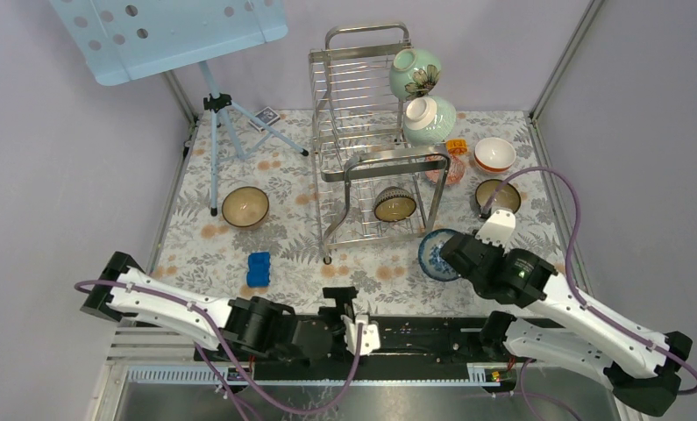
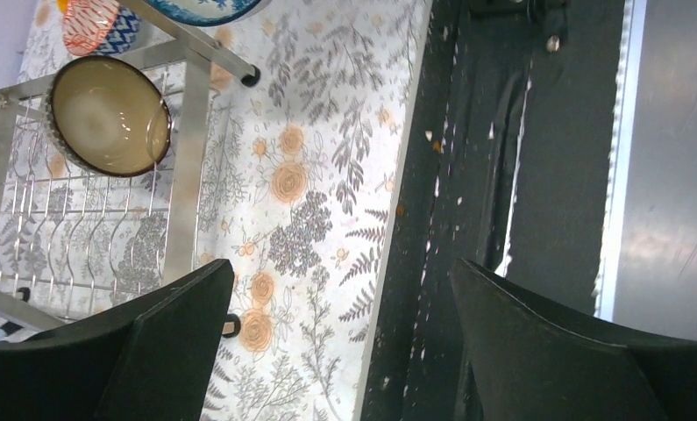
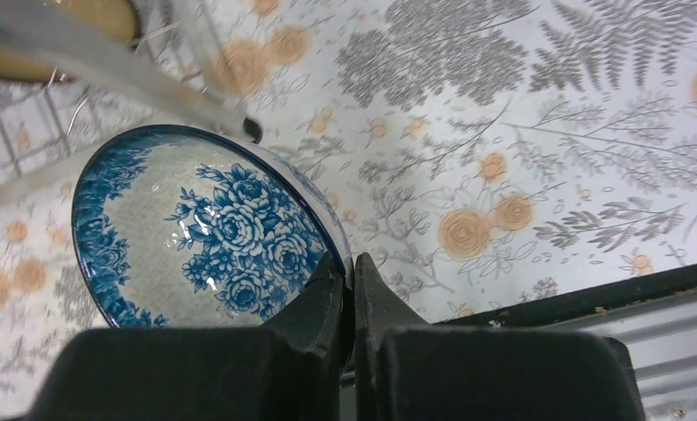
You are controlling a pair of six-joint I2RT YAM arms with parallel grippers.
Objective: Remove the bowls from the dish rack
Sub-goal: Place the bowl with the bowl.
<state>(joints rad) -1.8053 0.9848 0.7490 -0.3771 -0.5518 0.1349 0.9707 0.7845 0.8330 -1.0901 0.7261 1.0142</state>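
The steel dish rack (image 1: 362,132) stands at mid-table. Two pale green bowls (image 1: 415,73) (image 1: 430,118) lean on its upper tier at the right. A dark-rimmed bowl (image 1: 394,204) sits in its lower tier and also shows in the left wrist view (image 2: 108,118). My right gripper (image 3: 352,272) is shut on the rim of a blue-and-white bowl (image 3: 195,228), tilted, just right of the rack's front leg (image 1: 434,254). My left gripper (image 2: 342,267) is open and empty over the table's front edge (image 1: 349,307).
On the cloth lie a brown bowl (image 1: 245,207) at the left, and an orange-white bowl (image 1: 494,154), a dark bowl (image 1: 497,196) and a red-patterned bowl (image 1: 450,168) at the right. A blue block (image 1: 258,268) lies front left. A pale blue perforated stand (image 1: 169,31) on a tripod is far left.
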